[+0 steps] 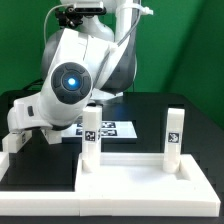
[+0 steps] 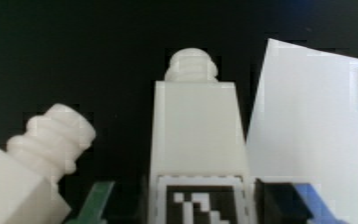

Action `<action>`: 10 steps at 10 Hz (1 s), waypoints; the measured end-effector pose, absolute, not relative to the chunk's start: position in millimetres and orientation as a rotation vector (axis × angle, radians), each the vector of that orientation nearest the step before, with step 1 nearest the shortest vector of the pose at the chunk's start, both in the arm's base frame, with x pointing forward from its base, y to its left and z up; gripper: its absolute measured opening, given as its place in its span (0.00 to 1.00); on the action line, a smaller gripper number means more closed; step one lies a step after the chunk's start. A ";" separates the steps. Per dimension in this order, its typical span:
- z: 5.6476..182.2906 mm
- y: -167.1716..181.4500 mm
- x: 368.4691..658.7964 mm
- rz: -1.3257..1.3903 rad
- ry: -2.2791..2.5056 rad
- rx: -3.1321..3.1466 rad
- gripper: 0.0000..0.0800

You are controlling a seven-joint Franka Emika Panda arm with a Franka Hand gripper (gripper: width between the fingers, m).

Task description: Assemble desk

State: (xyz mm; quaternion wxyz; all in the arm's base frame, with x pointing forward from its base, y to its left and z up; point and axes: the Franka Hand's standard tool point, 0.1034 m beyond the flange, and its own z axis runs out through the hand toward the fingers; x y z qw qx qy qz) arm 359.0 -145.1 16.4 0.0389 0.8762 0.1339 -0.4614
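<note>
Nearest, at 6 o'clock in the exterior view, the desk top (image 1: 140, 186) lies on the black table (image 1: 40, 172). Two tagged legs (image 1: 90, 135) (image 1: 173, 133) stand upright at its far rim. The marker board (image 1: 112, 128) lies behind. The tool (image 1: 28, 118) sits low at 9 o'clock. Wrist view: fingers (image 2: 101, 200) flank a third leg (image 2: 199, 130); they clamp it. A fourth leg (image 2: 48, 145) lies beside.

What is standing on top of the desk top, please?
Two tagged white legs stand upright at the far corners of the desk top: the leg on the exterior view's left and the leg on its right. Their bases can be seen at the far rim.
</note>
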 end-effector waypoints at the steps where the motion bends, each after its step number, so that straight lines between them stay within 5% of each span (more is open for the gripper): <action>1: 16.4 -145.1 359.0 -1.415 0.411 2.686 0.36; 3: 18.4 -144.6 360.1 -1.413 0.418 2.687 0.36; 7: 97.3 -131.3 390.4 -1.330 0.497 2.770 0.36; 10: 105.6 -131.0 402.4 -1.129 0.507 2.864 0.36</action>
